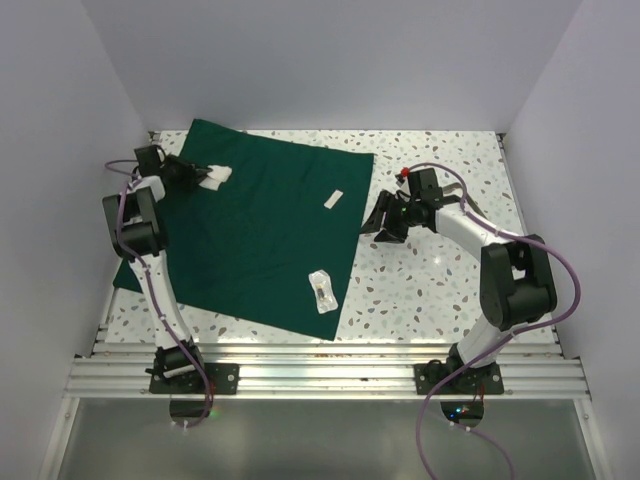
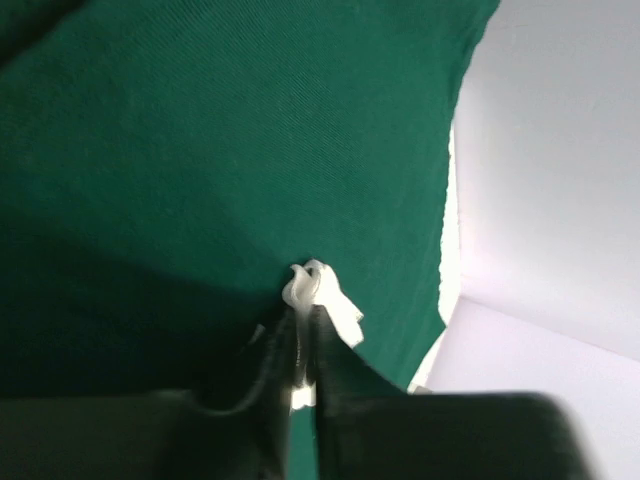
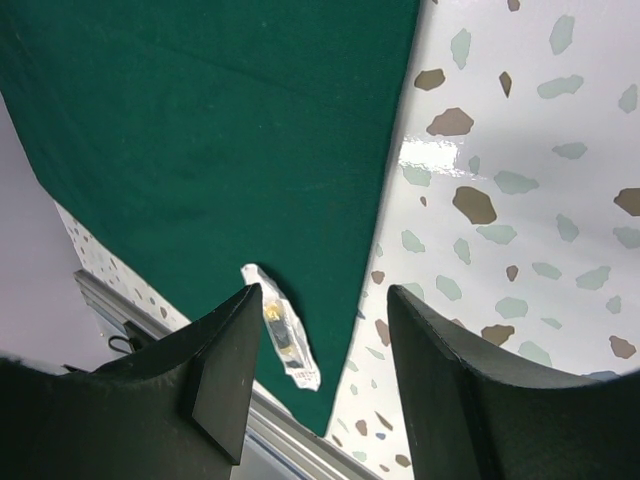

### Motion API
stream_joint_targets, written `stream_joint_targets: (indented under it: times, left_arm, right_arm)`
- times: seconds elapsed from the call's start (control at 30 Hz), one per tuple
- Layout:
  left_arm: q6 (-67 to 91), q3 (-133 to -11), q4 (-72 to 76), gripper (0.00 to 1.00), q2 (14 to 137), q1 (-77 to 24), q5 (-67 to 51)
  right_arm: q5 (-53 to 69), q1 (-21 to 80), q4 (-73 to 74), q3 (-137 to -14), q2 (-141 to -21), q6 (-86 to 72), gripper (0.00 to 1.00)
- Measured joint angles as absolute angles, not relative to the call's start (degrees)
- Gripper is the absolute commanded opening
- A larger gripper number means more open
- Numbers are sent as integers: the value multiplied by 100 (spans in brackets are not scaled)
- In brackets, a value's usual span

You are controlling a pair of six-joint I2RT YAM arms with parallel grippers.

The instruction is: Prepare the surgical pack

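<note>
Claw L (image 2: 305,322), reaching far, pinches white pad (image 2: 322,296); claw R (image 3: 325,296) gapes low beside drape (image 1: 260,230).

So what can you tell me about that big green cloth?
The green cloth is a large, squarish, dark green sheet of soft-looking fabric. It is spread nearly flat on the speckled table and turned a little askew. A small white strip and a clear packet lie on it. Over its far left part the left gripper pinches a white pad. The right gripper hangs open beside its right edge.
</note>
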State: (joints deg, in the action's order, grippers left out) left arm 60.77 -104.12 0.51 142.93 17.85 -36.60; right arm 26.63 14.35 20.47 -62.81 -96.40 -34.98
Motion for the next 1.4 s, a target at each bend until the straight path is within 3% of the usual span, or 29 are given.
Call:
stream_joint_targets:
  times: [0.1, 0.4, 0.8, 1.4]
  left_arm:
    - [6049, -10652, -86, 0, 14444, 1780, -3693]
    - [6093, -10785, 191, 0, 14455, 1710, -3979]
    - [6086, -9183, 460, 0, 13380, 1745, -4324]
    - [6246, -9096, 834, 0, 13382, 2062, -4265]
  right_arm:
    - [2663, 1435, 2047, -6281, -9640, -3498, 57]
    - [2663, 1435, 2043, -6281, -9640, -3498, 57]
    - [2679, 1437, 2005, -6281, -9682, -3498, 57]
    - [2679, 1463, 2001, -6281, -9723, -3498, 57]
